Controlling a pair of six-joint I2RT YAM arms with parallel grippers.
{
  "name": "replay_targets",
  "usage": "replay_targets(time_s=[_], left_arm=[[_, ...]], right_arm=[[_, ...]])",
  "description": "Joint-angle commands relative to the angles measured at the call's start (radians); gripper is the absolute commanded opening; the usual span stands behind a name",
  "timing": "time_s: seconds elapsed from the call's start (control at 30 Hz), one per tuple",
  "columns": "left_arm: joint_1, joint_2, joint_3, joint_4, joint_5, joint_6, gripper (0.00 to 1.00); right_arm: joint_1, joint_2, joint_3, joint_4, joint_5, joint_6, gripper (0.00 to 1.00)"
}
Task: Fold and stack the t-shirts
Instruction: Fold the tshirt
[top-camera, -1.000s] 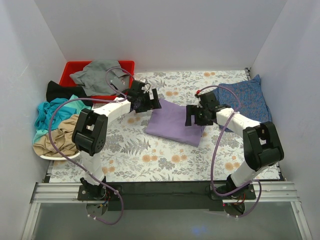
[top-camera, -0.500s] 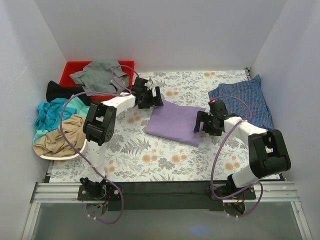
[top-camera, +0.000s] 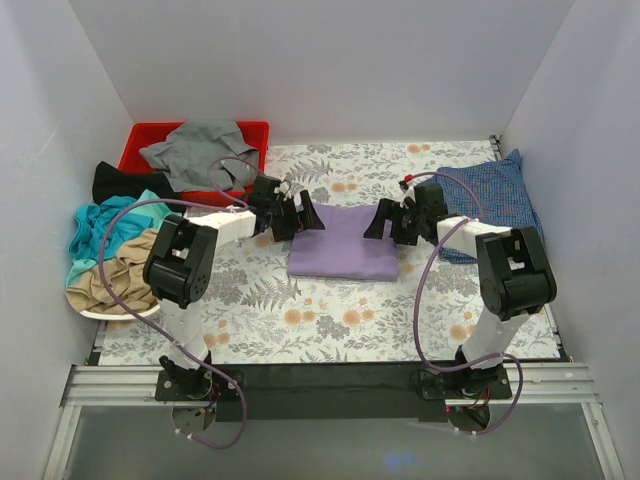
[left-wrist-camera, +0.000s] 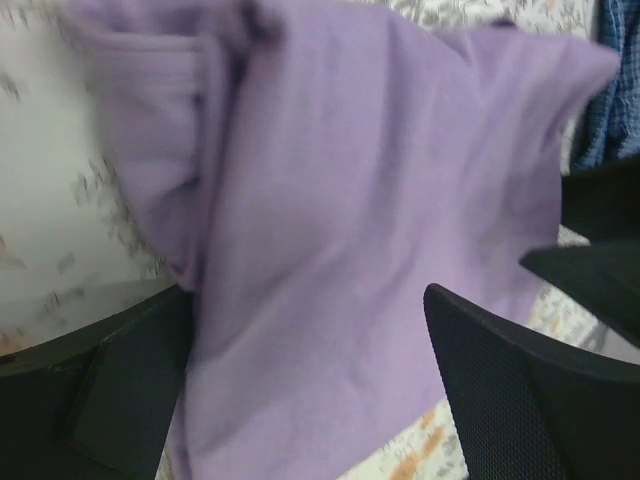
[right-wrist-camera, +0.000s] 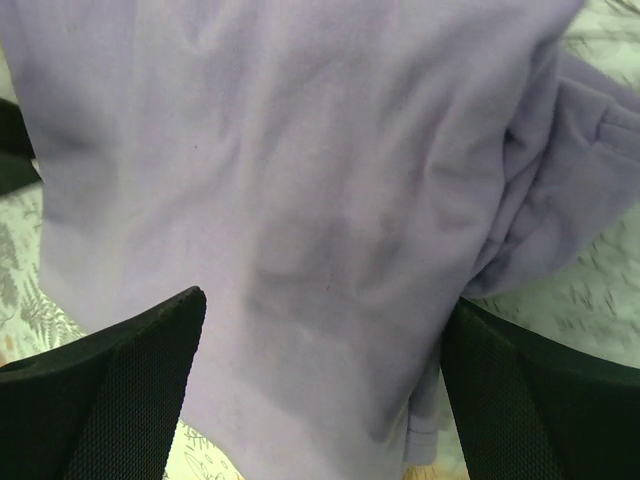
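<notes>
My left claw (top-camera: 306, 216) and right claw (top-camera: 382, 220) hang spread wide at opposite edges of the lavender t-shirt (top-camera: 343, 250).

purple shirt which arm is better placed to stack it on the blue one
Probably right: the right gripper, jaws open, is at the edge of the purple shirt nearest the blue shirt; the left gripper is opposite.

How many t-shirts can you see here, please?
6: purple in the middle, blue checked far right, grey on the red bin, black, teal and tan piled left; more may be hidden.
</notes>
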Motion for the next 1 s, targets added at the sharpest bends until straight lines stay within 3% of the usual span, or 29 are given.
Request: replay_targets(time_s=[0.0,0.13,0.43,0.57,0.73,0.97], left_arm=[[-0.013,-0.047,-0.139,-0.089,0.025,-0.059,0.94],[-0.015,-0.104,-0.182,-0.094,-0.064,-0.059,0.94],[-0.007,-0.102,-0.037,-0.220,-0.256,0.008,0.94],[0.013,-0.165,-0.034,-0.234,-0.365,0.016,0.95],[0.025,-0.193,0.002,-0.186,-0.330,0.071,0.95],[0.025,-0.175,0.106,-0.067,-0.099,0.047,0.95]], right_arm=[[0.003,0.136,0.025,-0.105,-0.110,-0.074,0.98],[0.004,0.158,0.064,-0.131,-0.083,-0.117,0.98],[-0.017,0.108,0.176,-0.269,0.084,-0.215,0.99],[-0.029,0.046,0.148,-0.274,0.204,-0.226,0.98],[-0.065,0.071,0.156,-0.251,0.166,-0.229,0.98],[-0.083,0.085,0.260,-0.193,-0.015,-0.222,0.94]])
